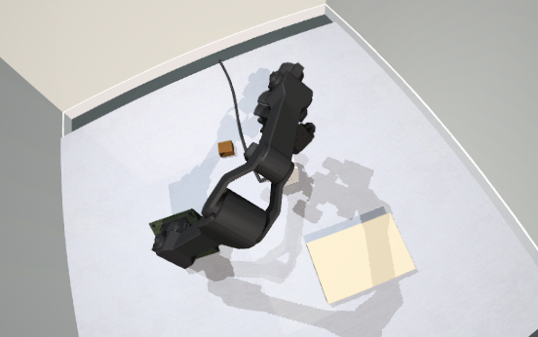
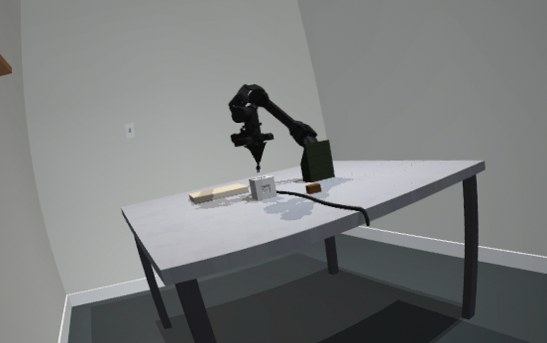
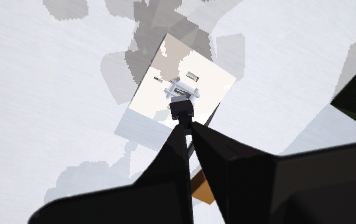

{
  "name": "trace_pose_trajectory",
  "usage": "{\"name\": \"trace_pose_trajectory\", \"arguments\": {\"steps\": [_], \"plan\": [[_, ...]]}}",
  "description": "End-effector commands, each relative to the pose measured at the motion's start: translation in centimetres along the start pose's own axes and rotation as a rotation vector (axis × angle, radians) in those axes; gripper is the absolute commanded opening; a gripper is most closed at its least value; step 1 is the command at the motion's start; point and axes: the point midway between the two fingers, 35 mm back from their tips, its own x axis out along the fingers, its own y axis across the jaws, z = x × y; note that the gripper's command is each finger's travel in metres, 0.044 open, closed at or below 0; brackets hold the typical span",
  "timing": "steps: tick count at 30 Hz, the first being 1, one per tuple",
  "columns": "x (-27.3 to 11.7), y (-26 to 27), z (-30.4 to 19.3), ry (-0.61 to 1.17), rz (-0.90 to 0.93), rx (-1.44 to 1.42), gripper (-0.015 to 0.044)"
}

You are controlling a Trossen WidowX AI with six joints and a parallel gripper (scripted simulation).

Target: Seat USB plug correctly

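Note:
The white power cube (image 1: 293, 177) (image 2: 256, 190) (image 3: 216, 82) stands on the table, turned at an angle in the wrist view. The socket (image 3: 182, 92) on its top has a pale raised guide around it and looks empty. My gripper (image 2: 258, 164) (image 3: 186, 129) is shut on the small dark USB plug (image 2: 258, 169) (image 3: 182, 109). The plug hangs above the cube top with a small gap, its lighter metal end pointing down, and in the wrist view it overlaps the guide's near edge. Which way round the plug faces cannot be told. The arm hides the fingertips in the top view.
A black cable (image 1: 236, 104) (image 2: 327, 202) runs from beside the cube over the table edge. An orange-brown block (image 1: 225, 148) (image 2: 313, 188) (image 3: 204, 193) lies near the cable. A cream board (image 1: 343, 258) (image 2: 220, 193) lies on the cube's other side. The dark green arm base (image 2: 319, 161) stands behind.

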Motion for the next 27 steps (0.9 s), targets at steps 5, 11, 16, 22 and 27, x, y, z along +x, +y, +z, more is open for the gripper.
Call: {"name": "trace_pose_trajectory", "arguments": {"steps": [5,11,16,22,27], "plan": [[0.05,-0.01,-0.01,0.001,0.0,-0.215,0.0],[0.05,-0.01,-0.01,0.001,0.0,-0.372,0.0],[0.05,-0.01,-0.01,0.001,0.0,-0.503,0.0],[0.05,-0.01,-0.01,0.001,0.0,-0.66,0.0],[0.05,-0.01,-0.01,0.001,0.0,-0.791,0.0]]}}
